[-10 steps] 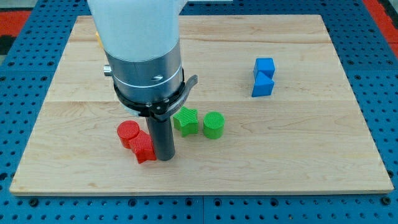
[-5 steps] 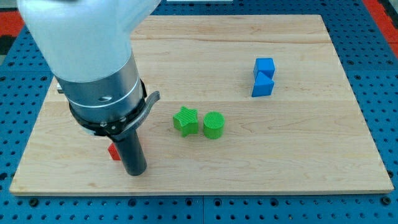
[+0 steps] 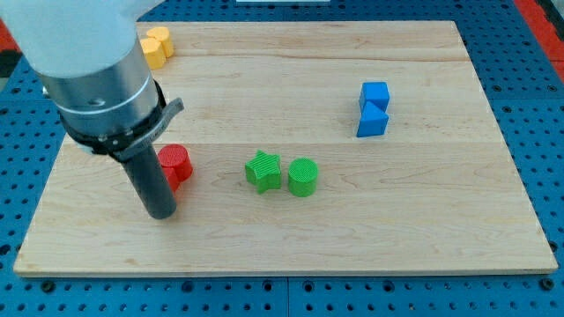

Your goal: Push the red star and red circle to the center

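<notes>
— Red circle [image 3: 175, 160] first, since it shows more clearly. See it? It is just above the tip [image 3: 161, 212] and slightly to the view's right, with the dark rod crossing its left edge.

— And the red star?

— I can't make it out for certain. A sliver of red shows below the circle, right against the rod; that may be it, mostly hidden. Both lie well to the view's left of the tabletop's [image 3: 441, 220] middle.

— Is the pincer open?

— No pincer on this arm at all, just a bare rod holding nothing. It can only shove.

— So which way should it shove?

— I'd judge toward the view's right and a little up. The tip is already on the lower-left side of the reds, so the centre lies beyond them.

— What is in the way?

— Green star [image 3: 263, 170] and green circle [image 3: 302, 176], side by side near the middle. Farther off, 2 blue blocks [image 3: 373, 108] touching; farthest, yellow blocks [image 3: 156, 45] at the top left.
</notes>
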